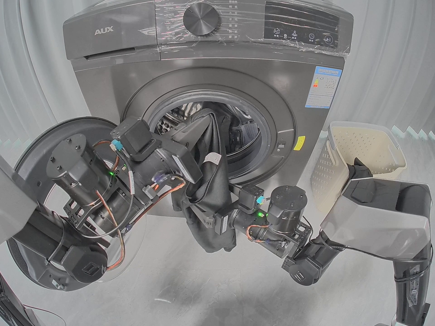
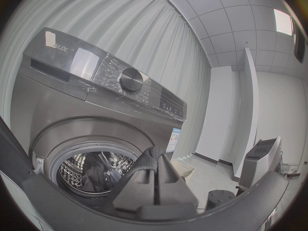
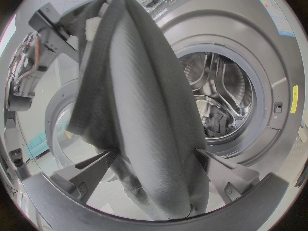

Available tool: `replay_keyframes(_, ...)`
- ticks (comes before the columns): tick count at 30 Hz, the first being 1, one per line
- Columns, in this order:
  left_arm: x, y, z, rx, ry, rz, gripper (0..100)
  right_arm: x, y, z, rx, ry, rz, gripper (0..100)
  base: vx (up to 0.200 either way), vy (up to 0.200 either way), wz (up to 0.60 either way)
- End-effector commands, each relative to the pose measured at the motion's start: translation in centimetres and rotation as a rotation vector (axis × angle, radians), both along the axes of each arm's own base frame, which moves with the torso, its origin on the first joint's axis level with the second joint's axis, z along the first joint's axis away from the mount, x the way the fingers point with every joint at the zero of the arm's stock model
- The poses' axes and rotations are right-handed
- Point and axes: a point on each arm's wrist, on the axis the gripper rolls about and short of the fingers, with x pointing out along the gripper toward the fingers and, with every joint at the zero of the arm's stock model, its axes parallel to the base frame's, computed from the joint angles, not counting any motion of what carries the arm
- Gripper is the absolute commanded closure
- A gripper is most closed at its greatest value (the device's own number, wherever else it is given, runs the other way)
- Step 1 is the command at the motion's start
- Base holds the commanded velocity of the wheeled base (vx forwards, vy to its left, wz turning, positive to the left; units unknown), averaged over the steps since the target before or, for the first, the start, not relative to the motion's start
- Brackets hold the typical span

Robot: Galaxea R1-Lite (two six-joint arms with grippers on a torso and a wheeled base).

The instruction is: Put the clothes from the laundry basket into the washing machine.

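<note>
A dark grey garment (image 1: 210,186) hangs from my left gripper (image 1: 204,118), which is shut on its top edge right at the mouth of the washing machine's drum (image 1: 247,132). The left wrist view has the closed fingers (image 2: 141,186) with cloth (image 2: 151,156) bunched at their tips. My right gripper (image 1: 209,217) is lower down, open, with the hanging part of the garment (image 3: 144,97) draped between its spread fingers (image 3: 96,167). More dark clothes (image 3: 218,125) lie inside the drum. The cream laundry basket (image 1: 362,152) stands on the floor to the machine's right.
The grey washing machine (image 1: 136,37) faces me with its round door (image 1: 90,125) swung open to the left, behind my left arm. Pale curtains hang behind it. Bare grey floor (image 1: 190,286) lies in front.
</note>
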Motion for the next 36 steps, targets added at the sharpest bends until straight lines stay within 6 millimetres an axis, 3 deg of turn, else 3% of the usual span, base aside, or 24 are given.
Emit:
replay_keyframes(1,-0.6,0.3,0.7,-0.013,-0.017,-0.005,100,1.7,-0.3,-1.1,-0.004,0.002,-0.031,0,0.0,0.0,0.0)
replay_keyframes(6,-1.0,0.5,1.4,-0.025,-0.036,-0.01,100,2.9,-0.1,-1.4,0.009,-0.013,-0.048,0,0.0,0.0,0.0)
replay_keyframes(17,-1.5,-0.2,1.4,-0.026,-0.034,-0.034,100,3.4,1.2,-1.9,0.025,-0.03,-0.033,0,0.0,0.0,0.0)
replay_keyframes(18,-1.5,-0.1,1.4,-0.026,-0.034,-0.034,100,3.4,1.3,-1.9,0.027,-0.03,-0.033,100,0.0,0.0,0.0)
replay_keyframes(24,-2.2,-0.2,2.0,-0.039,-0.047,-0.049,100,3.5,1.2,-1.7,0.037,-0.035,-0.048,100,0.0,0.0,0.0)
replay_keyframes(29,-1.9,0.9,0.7,-0.004,-0.005,-0.009,100,3.8,0.3,-1.2,0.047,-0.038,-0.075,100,0.0,0.0,0.0)
replay_keyframes(31,-1.0,2.6,-0.8,0.046,0.032,0.054,100,4.1,-1.7,0.9,0.066,-0.054,-0.134,100,0.0,0.0,0.0)
replay_keyframes(36,-1.1,3.5,-3.1,0.11,0.105,0.066,100,4.7,-4.1,3.9,0.097,-0.094,-0.189,100,0.0,0.0,0.0)
